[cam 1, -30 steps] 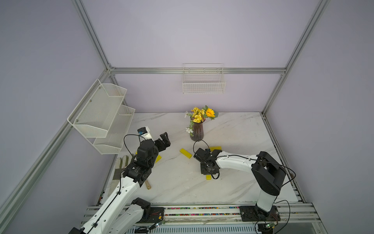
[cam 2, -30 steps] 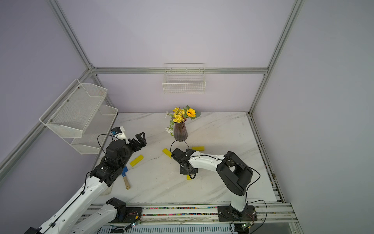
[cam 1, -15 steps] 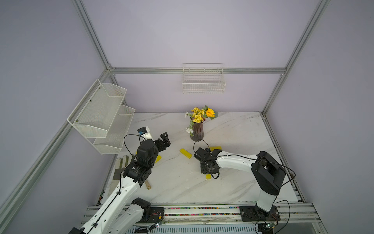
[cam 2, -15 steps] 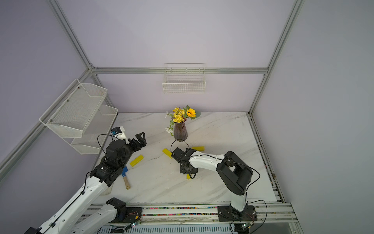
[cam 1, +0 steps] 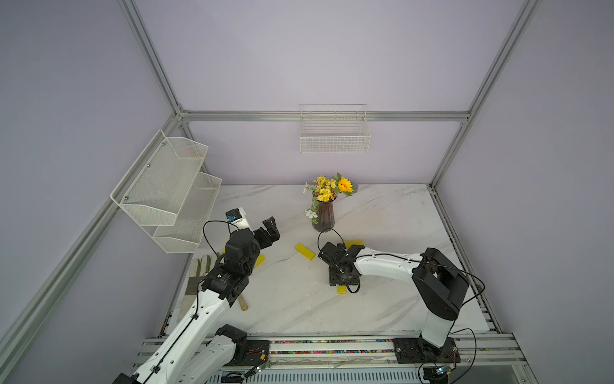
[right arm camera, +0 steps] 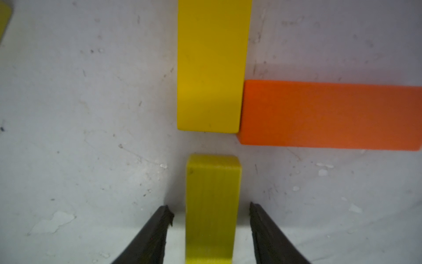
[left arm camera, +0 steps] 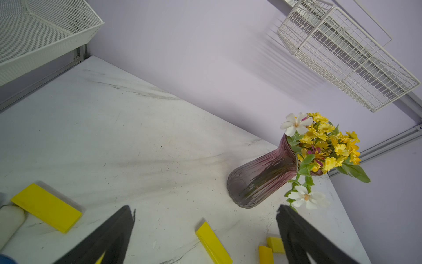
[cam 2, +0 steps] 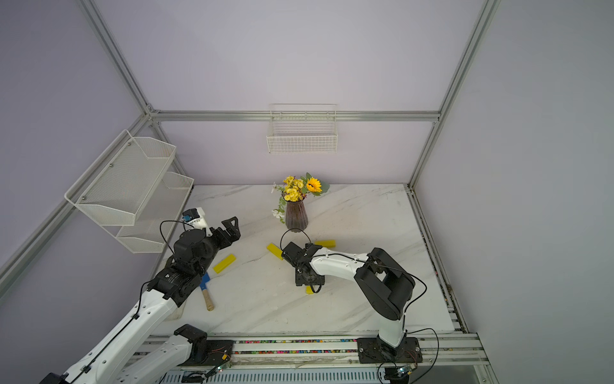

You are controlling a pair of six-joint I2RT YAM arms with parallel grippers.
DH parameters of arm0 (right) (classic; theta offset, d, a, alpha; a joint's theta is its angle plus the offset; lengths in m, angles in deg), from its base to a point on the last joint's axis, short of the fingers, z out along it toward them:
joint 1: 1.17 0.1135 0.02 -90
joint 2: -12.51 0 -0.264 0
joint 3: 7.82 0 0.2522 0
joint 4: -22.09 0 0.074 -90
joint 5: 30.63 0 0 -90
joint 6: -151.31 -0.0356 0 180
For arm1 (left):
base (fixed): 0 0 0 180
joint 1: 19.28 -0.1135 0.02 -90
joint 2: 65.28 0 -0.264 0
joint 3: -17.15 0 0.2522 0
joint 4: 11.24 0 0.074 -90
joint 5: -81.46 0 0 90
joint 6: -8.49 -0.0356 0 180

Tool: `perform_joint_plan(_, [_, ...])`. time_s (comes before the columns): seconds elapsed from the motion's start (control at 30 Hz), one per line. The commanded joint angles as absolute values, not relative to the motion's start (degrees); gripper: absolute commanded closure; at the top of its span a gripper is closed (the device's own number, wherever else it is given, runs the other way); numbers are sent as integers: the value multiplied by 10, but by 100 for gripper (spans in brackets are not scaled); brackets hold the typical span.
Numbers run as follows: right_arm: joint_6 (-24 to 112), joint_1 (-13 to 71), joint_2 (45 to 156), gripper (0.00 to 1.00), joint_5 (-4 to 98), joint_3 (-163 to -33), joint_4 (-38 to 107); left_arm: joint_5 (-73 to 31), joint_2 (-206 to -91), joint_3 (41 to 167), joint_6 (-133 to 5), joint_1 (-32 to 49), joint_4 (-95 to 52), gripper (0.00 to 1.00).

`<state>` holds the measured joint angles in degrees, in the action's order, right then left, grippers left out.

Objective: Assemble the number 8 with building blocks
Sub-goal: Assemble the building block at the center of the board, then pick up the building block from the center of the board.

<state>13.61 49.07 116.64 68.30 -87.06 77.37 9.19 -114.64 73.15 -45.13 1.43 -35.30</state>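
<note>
In the right wrist view my right gripper (right arm camera: 210, 210) is open, and a yellow building block (right arm camera: 212, 205) lies on the table between its fingers with a gap on each side. Just beyond that block lies another yellow block (right arm camera: 211, 68) in line with it. An orange block (right arm camera: 331, 114) butts against its side at a right angle. In both top views the right gripper (cam 1: 344, 279) (cam 2: 309, 281) points down and covers these pieces of the number 8. My left gripper (cam 1: 270, 229) (left arm camera: 205, 211) is open and empty above the table. Loose yellow blocks (cam 1: 305, 251) (cam 1: 355, 243) (cam 2: 224, 263) lie apart.
A purple vase of flowers (cam 1: 324, 216) stands just behind the right gripper. A blue trowel (cam 2: 204, 284) and a pair of gloves (cam 1: 199, 269) lie under the left arm. A mesh shelf (cam 1: 166, 189) hangs on the left wall and a wire basket (cam 1: 334, 133) on the back wall.
My right gripper's jaws have opened off the yellow block, which now lies free between them. Neither arm has visibly shifted.
</note>
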Motion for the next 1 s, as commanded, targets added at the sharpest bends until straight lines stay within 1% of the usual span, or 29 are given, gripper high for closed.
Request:
perform_joint_plan(0.0, [135,490,1138,37,683,-875,766,93,-1136,734,-458,16,-330,0])
perform_joint_plan(0.17, [133,517,1085,37,705,-882,799,101,-1128,732,-460,15,-330,0])
perform_joint_plan(0.27, [142,554,1068,37,738,-911,836,108,-1123,733,-462,15,-332,0])
perform_joint_plan(0.4, [253,602,1089,37,773,-955,822,116,-1115,732,-465,16,-328,0])
perform_joint_plan(0.5, [332,603,1124,35,794,-981,809,116,-1105,735,-469,16,-328,0])
perform_joint_plan(0.57, [397,603,1140,34,794,-989,773,118,-1095,735,-473,15,-330,0])
perform_joint_plan(0.63, [462,598,1153,32,781,-986,714,121,-1087,733,-473,15,-331,0])
perform_joint_plan(0.77, [527,561,1176,32,719,-988,637,122,-1076,733,-475,16,-336,0])
perform_joint_plan(0.97, [583,521,1221,31,659,-1019,599,123,-1072,730,-477,15,-334,0])
